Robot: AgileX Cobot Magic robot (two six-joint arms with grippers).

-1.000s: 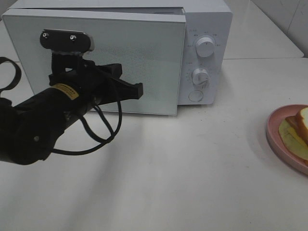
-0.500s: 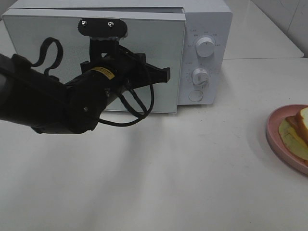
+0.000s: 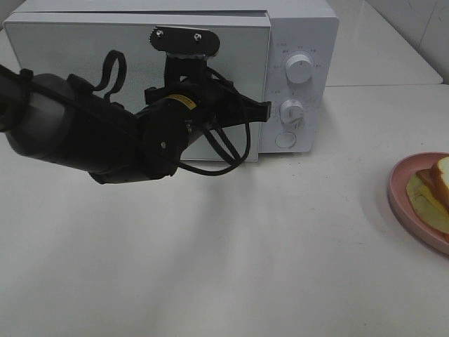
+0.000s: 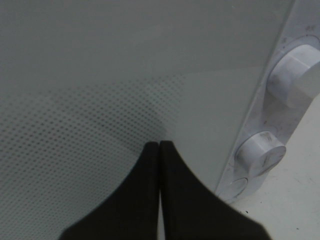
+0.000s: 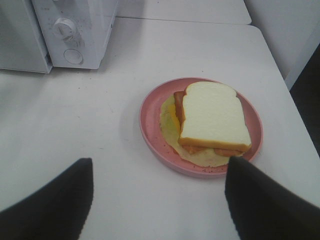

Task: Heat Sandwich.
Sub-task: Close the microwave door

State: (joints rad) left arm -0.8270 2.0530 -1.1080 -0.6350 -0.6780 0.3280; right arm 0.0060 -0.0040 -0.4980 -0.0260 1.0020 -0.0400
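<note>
Progress: my left claw (image 4: 159,146), tips pressed together, has swept rightward across the white box microwave's frosted door (image 3: 84,70) to its right edge, presumably to open it.

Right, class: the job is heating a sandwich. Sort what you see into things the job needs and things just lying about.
Needed for the job:
- sandwich
- pink plate under it
- microwave, door slightly ajar
- left gripper, fingers closed, at the door edge
- right gripper, open above the plate

Just lying about:
- nothing visible; only the bare white table
</note>
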